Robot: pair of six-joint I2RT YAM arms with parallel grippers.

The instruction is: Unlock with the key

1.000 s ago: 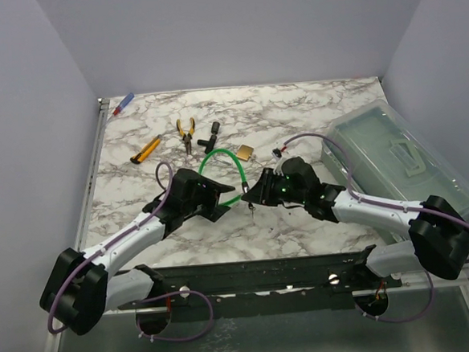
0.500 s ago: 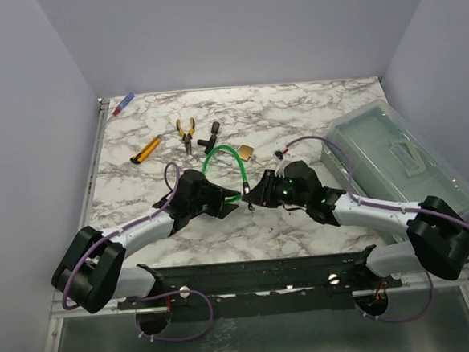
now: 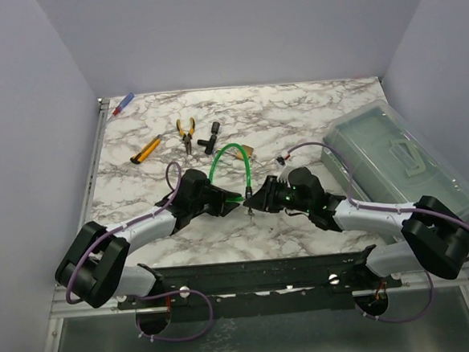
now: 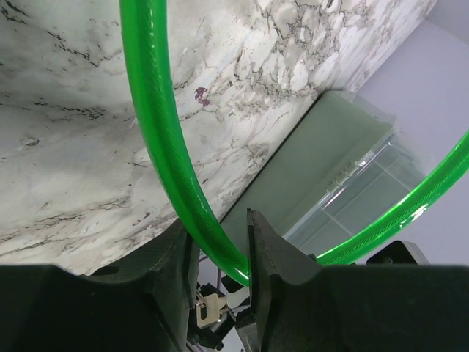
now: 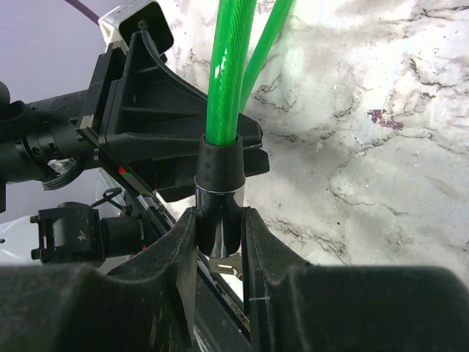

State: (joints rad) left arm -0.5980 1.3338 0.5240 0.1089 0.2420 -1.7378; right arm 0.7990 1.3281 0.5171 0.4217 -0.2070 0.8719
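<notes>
A green cable lock [image 3: 232, 162] arches up off the marble table between my grippers. My right gripper [image 3: 256, 199] is shut on the lock's chrome and black barrel [image 5: 218, 194], held upright. A silver key [image 5: 227, 265] sticks out under the barrel; it also shows in the left wrist view [image 4: 207, 308]. My left gripper [image 3: 233, 199] is shut on the green cable [image 4: 157, 147] close beside the right gripper, and the cable runs slantwise between its fingers [image 4: 267, 246].
A clear plastic toolbox [image 3: 398, 156] lies at the right. Pliers [image 3: 186, 133], a yellow utility knife [image 3: 144, 152], a black part [image 3: 210, 137] and a marker [image 3: 122, 105] lie at the back left. A brass padlock [image 3: 250, 150] sits behind the cable loop.
My left gripper has taken the cable. The green loop has risen and now stands taller, partly covering the brass padlock.
</notes>
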